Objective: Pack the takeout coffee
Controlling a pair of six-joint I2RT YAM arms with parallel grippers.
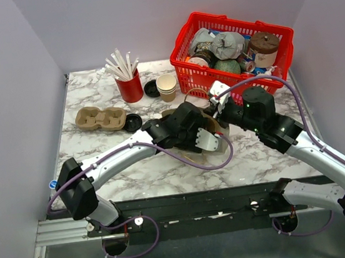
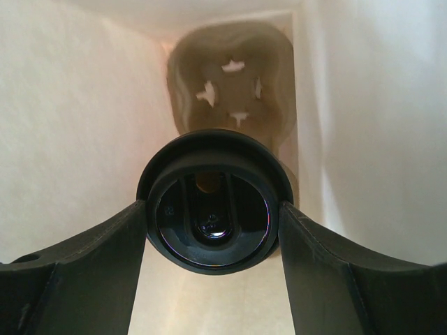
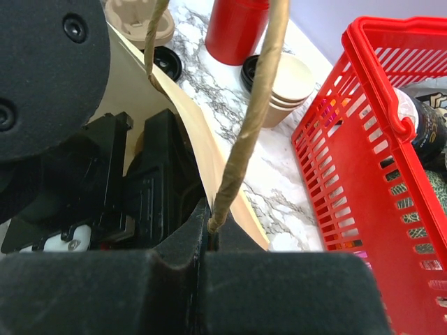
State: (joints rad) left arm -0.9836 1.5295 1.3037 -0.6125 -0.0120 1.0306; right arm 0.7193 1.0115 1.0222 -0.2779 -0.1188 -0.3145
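In the left wrist view my left gripper (image 2: 213, 227) is inside a kraft paper bag (image 2: 77, 125), shut on the takeout coffee. Only the cup's black lid (image 2: 213, 202) shows, facing the camera between both fingers; the brown cup body is hidden behind it. A brown moulded cup carrier (image 2: 230, 84) lies at the bag's bottom beyond the cup. From above, the left gripper (image 1: 203, 136) reaches into the bag (image 1: 213, 124), which the arms mostly hide. My right gripper (image 3: 209, 227) is shut on the bag's rim at its twisted paper handle (image 3: 253, 112), and it also shows from above (image 1: 220, 105).
A red basket (image 1: 195, 79) of mixed items stands at the back right, close to the right arm. A red cup of white straws (image 1: 131, 87), a stack of cream cups (image 1: 167, 87), two black lids (image 1: 151, 89) (image 1: 133, 122) and another cup carrier (image 1: 100, 119) stand at the back left.
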